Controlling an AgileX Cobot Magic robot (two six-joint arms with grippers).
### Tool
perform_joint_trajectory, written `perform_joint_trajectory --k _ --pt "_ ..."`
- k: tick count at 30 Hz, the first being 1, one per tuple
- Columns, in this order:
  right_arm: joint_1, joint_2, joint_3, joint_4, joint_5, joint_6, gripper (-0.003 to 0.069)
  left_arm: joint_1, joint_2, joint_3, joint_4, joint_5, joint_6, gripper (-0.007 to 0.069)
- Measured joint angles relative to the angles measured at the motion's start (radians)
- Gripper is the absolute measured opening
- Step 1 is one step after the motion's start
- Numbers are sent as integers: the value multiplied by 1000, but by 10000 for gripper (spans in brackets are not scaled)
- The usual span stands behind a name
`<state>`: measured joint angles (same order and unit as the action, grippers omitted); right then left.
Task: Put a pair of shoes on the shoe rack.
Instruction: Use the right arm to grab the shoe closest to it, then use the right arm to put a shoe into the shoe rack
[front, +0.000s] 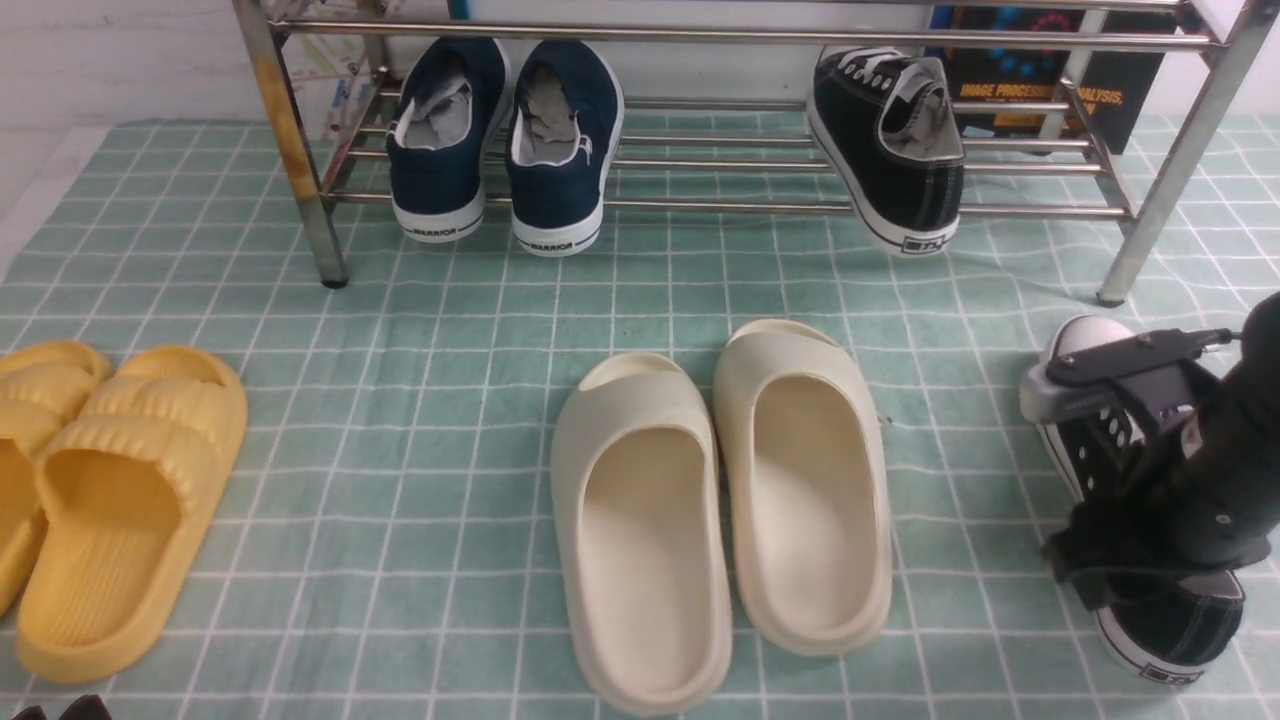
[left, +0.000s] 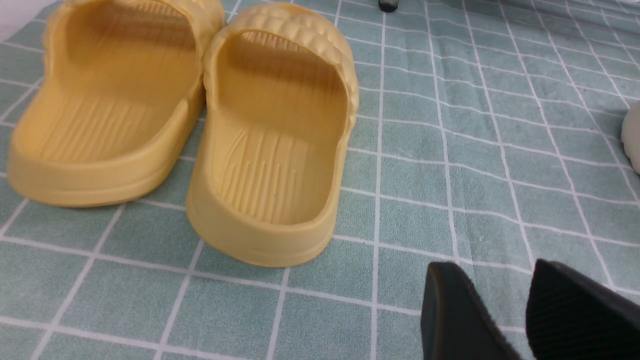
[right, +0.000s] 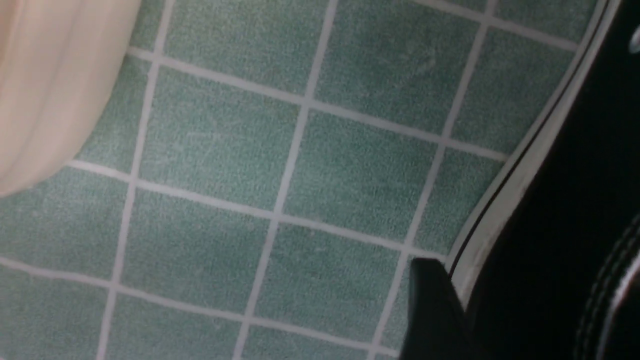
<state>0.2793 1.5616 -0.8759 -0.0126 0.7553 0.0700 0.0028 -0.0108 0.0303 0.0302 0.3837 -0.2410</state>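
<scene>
One black sneaker (front: 893, 150) already sits on the lower shelf of the shoe rack (front: 720, 206), at about 1 o'clock in the front view, toe pointing in and heel overhanging the front bar. Its mate (front: 1170, 620) lies on the green checked mat (front: 400, 400) at about 4 o'clock, toe toward the rack; it shows black canvas, a white toe cap and a white sole with a thin dark stripe. The right end effector (front: 1105, 565) is down on this second sneaker, so the step in hand appears to be taking hold of it. The right wrist view shows one finger (right: 430, 310) just outside the sole wall, the other hidden, so it cannot be told whether the shoe is pinched yet. The next move likely calls for a firm hold on the side wall, a lift, and a carry toward 12 o'clock to set it beside its partner. The left end effector (left: 510, 320) hovers spread and empty near the yellow slides (front: 110, 500) at 8 o'clock. Cream slides (front: 640, 520) lie at 6 o'clock, and navy shoes (front: 560, 150) sit on the rack at 11 o'clock.
</scene>
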Motion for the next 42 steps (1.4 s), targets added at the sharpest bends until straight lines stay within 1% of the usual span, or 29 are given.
perform_joint_trajectory --k 2,4,5,6,8,9,12,13,14,17,21,22,26,35,42 --pt "0 18 2 -7 -1 0 256 0 0 0 0 0 0 238" --pt "0 23 2 -10 -1 0 197 0 0 0 0 0 0 238" --pt "0 23 2 -12 0 1 112 0 0 0 0 0 0 238" --pt "0 23 1 -12 2 2 53 0 0 0 0 0 0 238" --pt "0 15 -11 -15 30 3 26 0 0 0 0 0 0 238" --pt "0 11 -13 -15 33 3 26 0 0 0 0 0 0 238" --pt "0 -36 -71 -3 135 -10 28 0 0 0 0 0 0 238" --pt "0 -39 -76 -3 141 -12 28 0 0 0 0 0 0 238" --pt "0 -62 -115 -3 185 -29 28 0 0 0 0 0 0 238" --pt "0 -80 -213 -4 243 -54 29 0 0 0 0 0 0 238" --pt "0 -61 -311 -9 272 -70 29 0 0 0 0 0 0 238" --pt "0 -31 -366 -18 279 -82 29 0 0 0 0 0 0 238" --pt "-8 50 -459 -24 281 -101 29 0 0 0 0 0 0 238" --pt "-95 302 -726 -30 315 -107 29 0 0 0 0 0 0 238" --pt "-99 422 -915 -27 337 -153 29 0 0 0 0 0 0 238"
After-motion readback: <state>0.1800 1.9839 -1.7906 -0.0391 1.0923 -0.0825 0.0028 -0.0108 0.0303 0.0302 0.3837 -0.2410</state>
